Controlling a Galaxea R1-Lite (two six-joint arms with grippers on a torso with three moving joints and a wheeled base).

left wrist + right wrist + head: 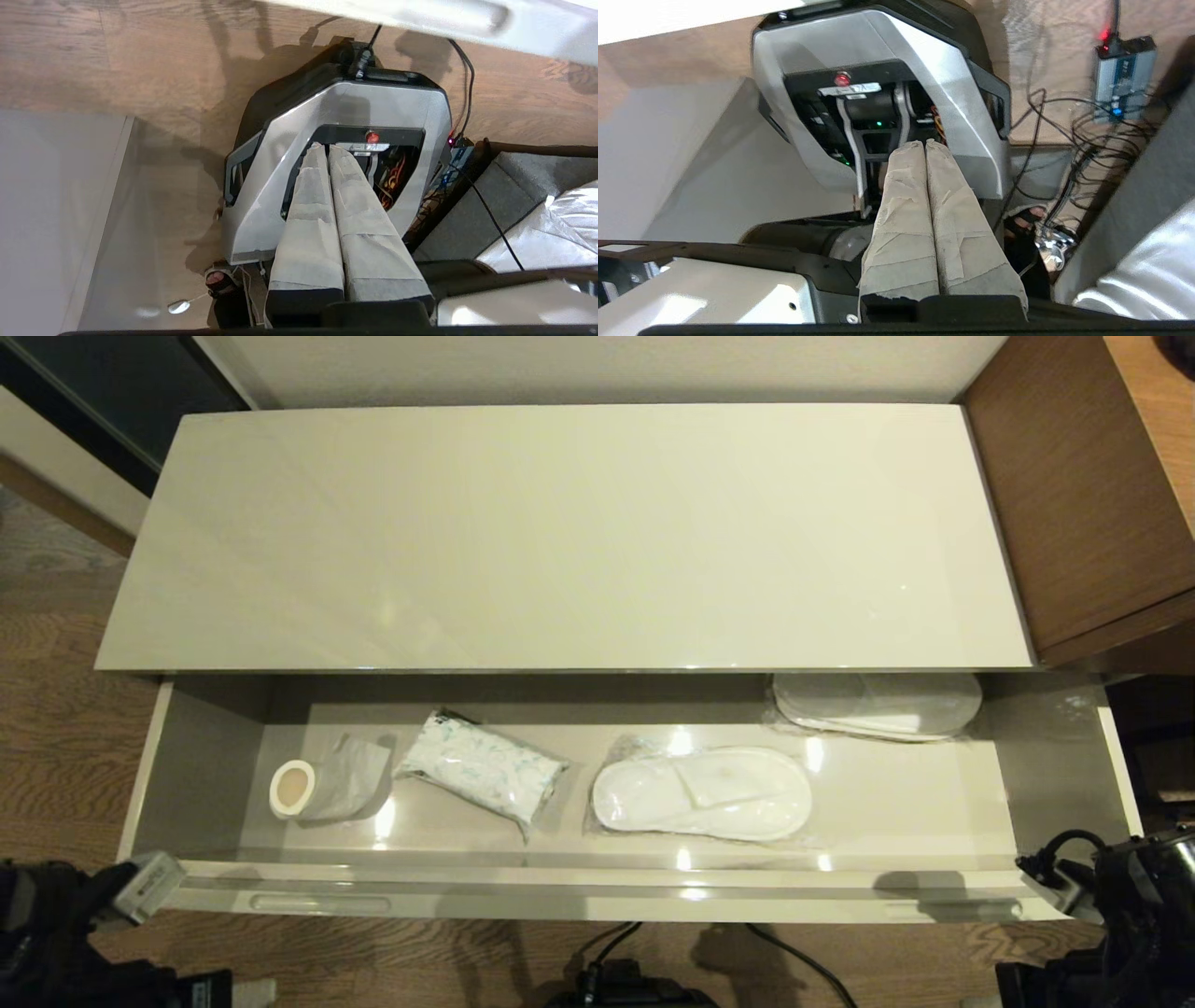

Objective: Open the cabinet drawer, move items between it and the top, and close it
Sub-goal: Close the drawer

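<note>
One toilet paper roll (297, 789) is seen lying at the left end of the open cabinet drawer (1055, 756), core facing up. One printed packet (481, 767) is laid just beside it; two wrapped slipper packs are counted, one mid-drawer (702, 793), one (878, 703) partly hidden under the top (569, 537). Left gripper (327, 149) and right gripper (924, 144) are held low over the robot base (373, 107), fingers pressed together, nothing pinched.
</note>
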